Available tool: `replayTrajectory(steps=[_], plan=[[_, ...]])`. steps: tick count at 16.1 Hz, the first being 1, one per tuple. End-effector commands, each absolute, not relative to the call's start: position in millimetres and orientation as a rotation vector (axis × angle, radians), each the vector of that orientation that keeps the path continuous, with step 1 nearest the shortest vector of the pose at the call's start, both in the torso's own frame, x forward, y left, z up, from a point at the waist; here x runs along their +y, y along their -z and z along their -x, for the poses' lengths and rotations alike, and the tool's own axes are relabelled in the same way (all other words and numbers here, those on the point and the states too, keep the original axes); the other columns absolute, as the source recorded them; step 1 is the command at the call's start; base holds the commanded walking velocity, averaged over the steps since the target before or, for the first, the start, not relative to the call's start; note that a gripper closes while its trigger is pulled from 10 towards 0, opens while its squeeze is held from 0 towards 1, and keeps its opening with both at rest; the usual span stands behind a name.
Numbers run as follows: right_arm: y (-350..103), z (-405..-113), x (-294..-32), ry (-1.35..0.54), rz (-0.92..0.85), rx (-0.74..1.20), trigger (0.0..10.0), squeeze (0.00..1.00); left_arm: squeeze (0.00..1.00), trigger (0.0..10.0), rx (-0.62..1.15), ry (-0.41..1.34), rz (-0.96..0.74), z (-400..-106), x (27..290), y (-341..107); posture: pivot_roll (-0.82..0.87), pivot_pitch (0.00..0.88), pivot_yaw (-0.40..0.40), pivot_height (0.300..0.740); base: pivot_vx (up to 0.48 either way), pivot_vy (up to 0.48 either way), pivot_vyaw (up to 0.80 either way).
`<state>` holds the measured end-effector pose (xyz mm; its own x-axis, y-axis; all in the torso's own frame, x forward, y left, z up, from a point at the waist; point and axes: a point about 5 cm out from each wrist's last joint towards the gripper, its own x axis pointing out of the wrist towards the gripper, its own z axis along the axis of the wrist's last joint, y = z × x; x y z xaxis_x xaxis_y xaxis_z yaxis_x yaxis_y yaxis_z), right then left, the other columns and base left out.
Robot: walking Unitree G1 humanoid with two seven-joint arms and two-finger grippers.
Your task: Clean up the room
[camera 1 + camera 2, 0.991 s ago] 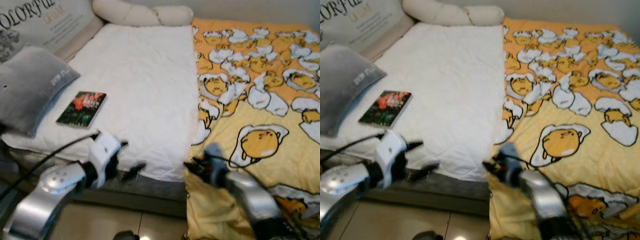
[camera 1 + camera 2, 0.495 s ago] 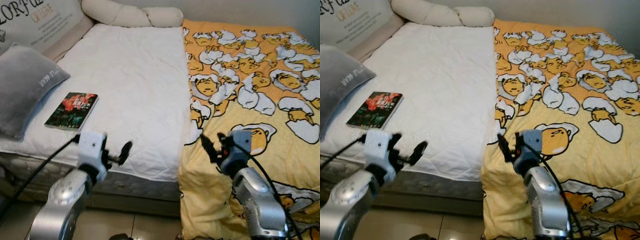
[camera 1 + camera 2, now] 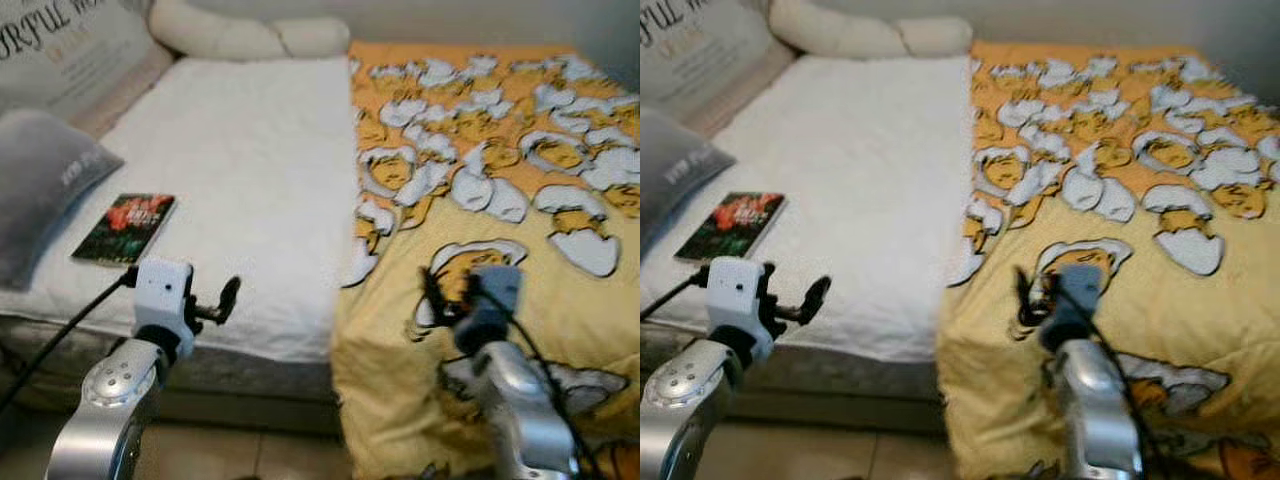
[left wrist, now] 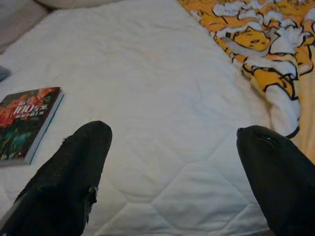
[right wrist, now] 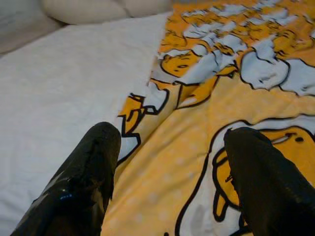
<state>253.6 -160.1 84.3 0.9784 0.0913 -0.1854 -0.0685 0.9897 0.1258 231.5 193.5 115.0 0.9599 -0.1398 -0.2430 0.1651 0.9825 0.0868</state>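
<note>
On the white mattress at my ten o'clock lies the book. My left gripper hovers at the bed's edge, fingers wide; my right gripper, fingers wide, hangs over the yellow blanket. I'd grasp the hem squarely, then draw it evenly across.

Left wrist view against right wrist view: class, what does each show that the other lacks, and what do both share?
Left wrist view alone: a book lying flat on the white mattress, seen to the left of the open fingers of the left pincer. Right wrist view alone: a large printed egg figure, beyond the open right pincer, which hovers over the yellow egg-print blanket. Both share the white mattress, the cream bolster at the head of the bed and the blanket's edge.
</note>
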Motion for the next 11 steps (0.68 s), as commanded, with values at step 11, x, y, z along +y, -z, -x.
replayTrajectory(steps=[11], plan=[[-82.5, -252.1, -176.2, -0.008, -0.071, 0.215, 10.0, 0.00, 0.00, 10.0, 0.224, 0.133, -0.108, -233.3, 182.8, -111.9, 0.03, 0.000, 0.007, 0.740, 0.000, -0.258, 0.00]])
